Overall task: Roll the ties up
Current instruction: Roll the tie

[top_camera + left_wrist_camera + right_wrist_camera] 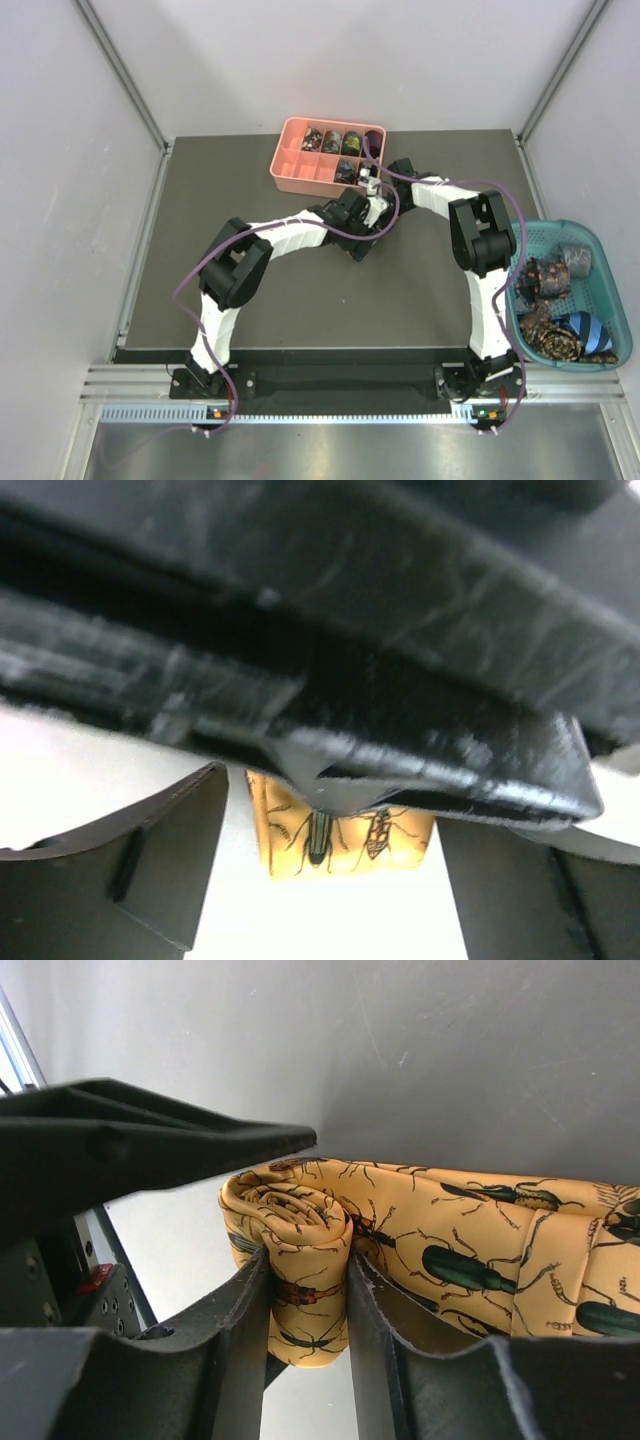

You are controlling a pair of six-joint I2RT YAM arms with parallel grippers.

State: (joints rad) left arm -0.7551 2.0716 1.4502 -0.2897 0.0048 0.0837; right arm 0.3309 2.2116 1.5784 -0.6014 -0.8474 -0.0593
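**Right pincer clamped on the yellow tie's coil at mid-table**

We see the yellow tie (460,1250), printed with dark green beetles, partly rolled. One end is wound into a tight coil and the rest runs off flat to the right in the right wrist view. The right gripper (308,1305) is closed on that coil, one finger pressed against each side of it. A dark flat bar (150,1150) reaches in from the left of that view, its tip just above the coil.

In the left wrist view the left gripper (332,815) has its fingers (170,865) set apart, with a short piece of the same tie showing in the gap between them. A blurred dark mass fills the top of that view. These fingers do not press on the fabric.

From above, both arms meet over the middle of the dark table (250,200), just near of the pink tray (290,168), and their wrists hide the tie. The tray's far row holds small rolled ties (332,142). At the right edge, the teal basket (600,240) holds loose ties (548,335), some dark patterned and one blue striped.
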